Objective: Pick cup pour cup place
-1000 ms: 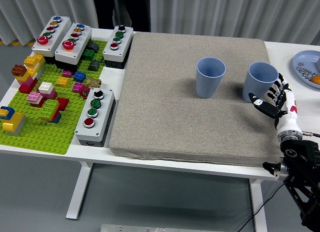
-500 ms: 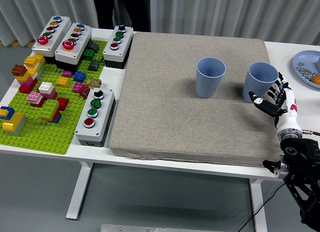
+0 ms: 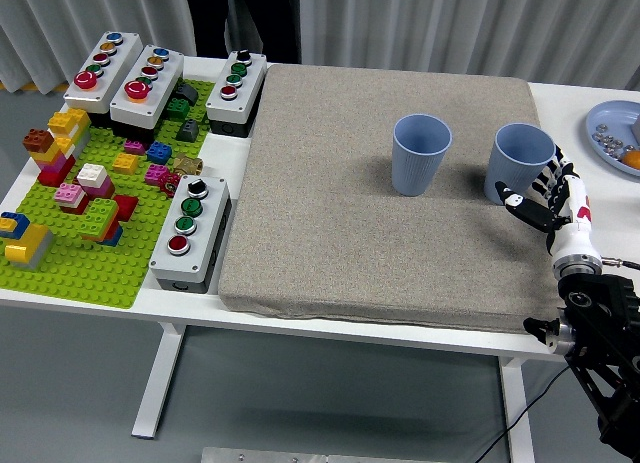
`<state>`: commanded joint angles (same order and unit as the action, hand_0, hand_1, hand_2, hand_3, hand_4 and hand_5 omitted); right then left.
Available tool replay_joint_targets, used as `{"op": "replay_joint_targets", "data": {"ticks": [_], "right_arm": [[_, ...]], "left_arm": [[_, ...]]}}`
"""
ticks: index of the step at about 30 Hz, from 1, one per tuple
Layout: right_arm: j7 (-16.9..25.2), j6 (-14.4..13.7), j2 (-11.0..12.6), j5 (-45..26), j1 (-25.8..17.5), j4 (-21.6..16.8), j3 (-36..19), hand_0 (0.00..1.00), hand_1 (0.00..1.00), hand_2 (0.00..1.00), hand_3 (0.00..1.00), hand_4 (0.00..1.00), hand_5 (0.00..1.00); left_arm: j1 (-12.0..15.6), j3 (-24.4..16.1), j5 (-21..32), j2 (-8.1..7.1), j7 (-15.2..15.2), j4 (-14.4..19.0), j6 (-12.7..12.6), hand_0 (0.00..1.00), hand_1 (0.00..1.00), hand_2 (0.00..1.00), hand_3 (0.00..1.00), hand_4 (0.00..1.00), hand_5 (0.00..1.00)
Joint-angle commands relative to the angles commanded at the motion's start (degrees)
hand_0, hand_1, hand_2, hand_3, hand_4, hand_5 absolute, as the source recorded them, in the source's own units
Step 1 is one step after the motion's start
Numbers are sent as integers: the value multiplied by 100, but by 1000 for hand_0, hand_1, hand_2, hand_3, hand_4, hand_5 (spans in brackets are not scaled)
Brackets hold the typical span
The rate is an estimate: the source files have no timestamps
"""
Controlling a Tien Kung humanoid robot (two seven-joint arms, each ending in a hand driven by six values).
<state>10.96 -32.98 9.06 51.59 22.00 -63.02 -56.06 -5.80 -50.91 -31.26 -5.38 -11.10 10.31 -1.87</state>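
A: What are the fingers (image 3: 541, 186) on the right hand (image 3: 553, 198) doing?

B: They are spread and slightly bent, holding nothing. The tips sit right at the near side of the right cup (image 3: 519, 163); whether they touch its wall I cannot tell. The thumb points left, its tip in front of the cup's lower wall.

A: And the hand itself?

B: White and black, standing up from a black arm that enters at the lower right corner, over the right edge of the grey mat (image 3: 380, 193).

A: Where are the cups?

B: Both are blue and upright on the mat's far right part. The right cup stands by the mat's right edge; the left cup (image 3: 420, 154) is beside it, apart from it. Their contents are not visible.

A: What else is on the table (image 3: 80, 293)?

B: A blue plate (image 3: 612, 131) at the right edge with small silvery bits and something orange. On the left, a green baseplate (image 3: 75, 258) with coloured building bricks, and four grey button boxes (image 3: 189, 233) around it, one just beside the mat's left edge.

A: The left hand?

B: Out of view.
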Motion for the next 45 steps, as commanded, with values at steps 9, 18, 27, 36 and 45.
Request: {"op": "replay_joint_targets", "data": {"ticks": [9,18,27,36,45], "right_arm": [[-8,13,-21,0,-14,35,9,874,845,929,962,851,204],[-11,22,-27,14,14,81,-36,874,844,929,962,851,203],[-13,31,-31,12,43,117,-47,874,844,928,962,850,203],[-15,46,-39,9,83,162,-60,874,844,929,962,850,204],[-23,61,-50,8,121,219,-63,874,844,928,962,849,204]], "left_arm": [[18,12,-4,-3,-4,0,1,759,802,838,758,503,948],[12,24,8,-7,2,0,1,759,802,839,759,503,948],[-3,48,25,-7,5,0,6,759,802,838,758,503,948],[-31,58,24,-7,8,0,8,759,803,838,758,503,947],[-44,69,21,-6,7,0,11,760,804,839,759,502,946]]}}
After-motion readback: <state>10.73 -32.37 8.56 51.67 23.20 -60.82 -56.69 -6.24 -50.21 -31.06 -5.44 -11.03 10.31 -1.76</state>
